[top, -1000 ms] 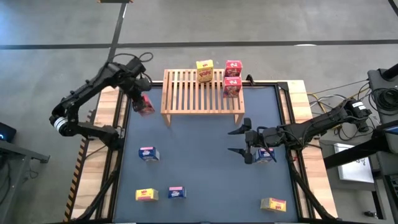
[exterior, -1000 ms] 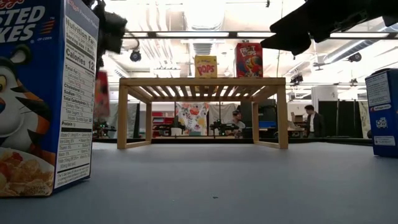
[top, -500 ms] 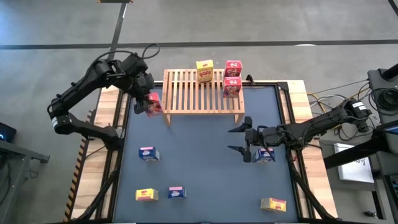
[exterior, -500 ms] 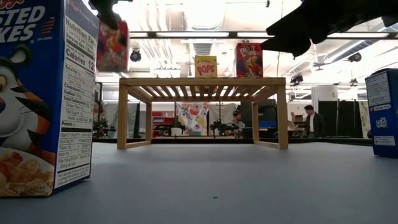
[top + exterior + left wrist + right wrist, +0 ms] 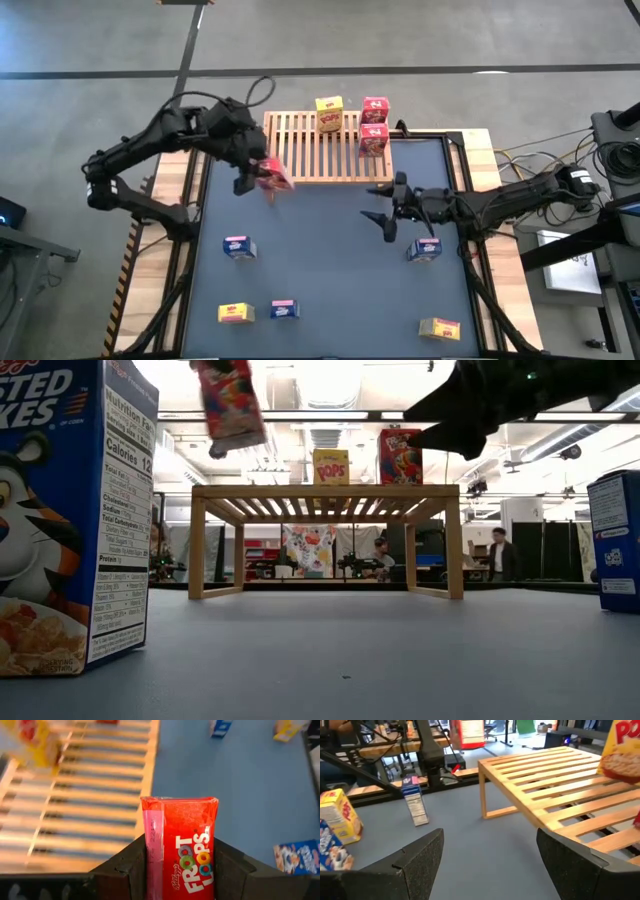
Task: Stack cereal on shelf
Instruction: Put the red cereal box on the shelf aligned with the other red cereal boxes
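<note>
Red cardboard sits clamped between my left fingers (image 5: 120,870): a Froot Loops box (image 5: 271,175), gripped low on its broad front and back faces, across its thin depth, and its top stands free above the grip. I hold it up off the worktop (image 5: 330,260) at the near left corner of the wooden shelf (image 5: 310,145), higher than the slatted top in the low view and tilted, because it has to clear the front rail before it can come down on the slats. The bare slats on the left side look to me like the place for it, since the far right part is taken: a yellow box (image 5: 329,113) stands at the far edge, and just right of it two red boxes (image 5: 374,126), one stacked or standing just beside the other; I cannot tell which from above. My right gripper (image 5: 381,203) hangs over the worktop just near of the shelf's right end with its fingers spread wide and nothing between them, moving, I judge, into place to take the box from my left gripper. A blue box (image 5: 424,250) stands close by it on the near side, a likely next pick. Further near lie another blue box (image 5: 238,247), a yellow one (image 5: 234,313), a third blue (image 5: 284,309) and a yellow box at the near right (image 5: 439,328). The risk I see is the tilt: the box should be squared before I let go.
</note>
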